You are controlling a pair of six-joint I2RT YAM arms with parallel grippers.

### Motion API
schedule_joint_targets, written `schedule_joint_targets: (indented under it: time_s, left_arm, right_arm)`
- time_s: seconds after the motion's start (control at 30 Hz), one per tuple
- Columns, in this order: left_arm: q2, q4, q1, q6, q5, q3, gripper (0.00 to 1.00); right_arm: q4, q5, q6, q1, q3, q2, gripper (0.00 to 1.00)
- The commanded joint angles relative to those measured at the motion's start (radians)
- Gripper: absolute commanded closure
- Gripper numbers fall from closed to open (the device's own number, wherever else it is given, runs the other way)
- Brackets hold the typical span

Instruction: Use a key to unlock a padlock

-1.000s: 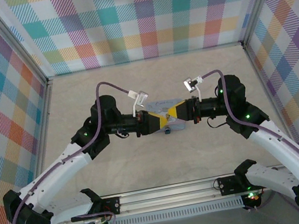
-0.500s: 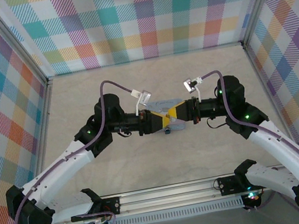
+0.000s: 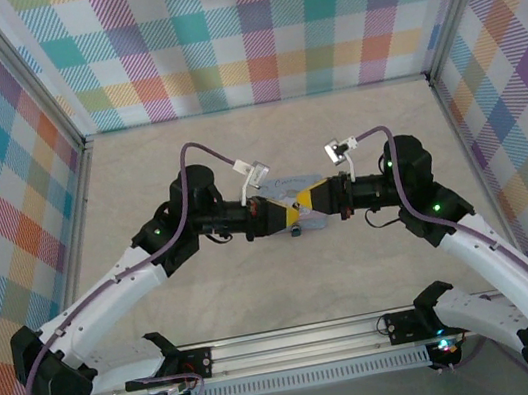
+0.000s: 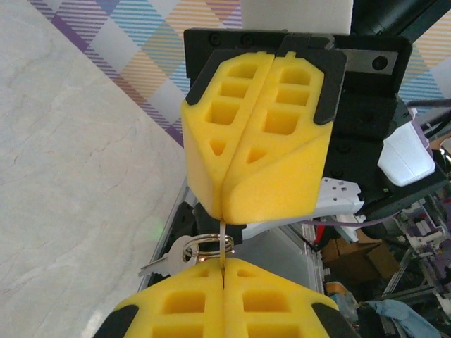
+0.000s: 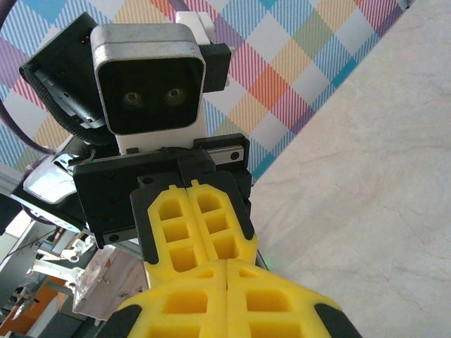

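Both arms meet nose to nose at the middle of the overhead frame, above the table [image 3: 236,151]. The left gripper [image 4: 223,282] is clenched, and a thin strip [image 4: 223,243] rises out of its seam. The right gripper [image 4: 225,208] is clenched too. The strip reaches its tip, but I cannot tell whether it grips it. A ring [image 4: 208,246] hangs on that strip, and the key [image 4: 168,259] dangles from the ring, its long axis slanting with the tip toward the lower left of the left wrist frame. The padlock [image 3: 293,232] is a dark speck just below the touching fingertips, too small to read its direction. A flat pale-blue thing lies beneath them.
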Motion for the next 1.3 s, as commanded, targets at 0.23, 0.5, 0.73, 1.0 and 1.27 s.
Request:
schedule_joint_targets:
  time_s: [0.23, 0.5, 0.73, 1.0, 1.27]
  left_arm:
    - [-0.012, -0.222, -0.013, 0.117, -0.039, 0.103, 1.0]
    - [0.1, -0.468, -0.014, 0.23, 0.078, 0.252, 1.0]
    - [0.134, -0.54, -0.014, 0.277, 0.136, 0.315, 1.0]
    - [0.136, -0.545, -0.015, 0.283, 0.144, 0.322, 1.0]
    - [0.149, -0.562, -0.014, 0.296, 0.165, 0.335, 1.0]
  right_arm:
    - [-0.037, 0.021, -0.056, -0.015, -0.01, -0.027, 0.81]
    - [-0.086, -0.085, -0.118, -0.019, 0.006, 0.003, 0.54]
    - [-0.073, -0.192, -0.121, -0.019, 0.016, 0.038, 0.65]
    - [-0.075, -0.263, -0.131, -0.018, 0.015, 0.048, 0.77]
    - [-0.055, -0.276, -0.122, 0.001, 0.026, 0.069, 0.75]
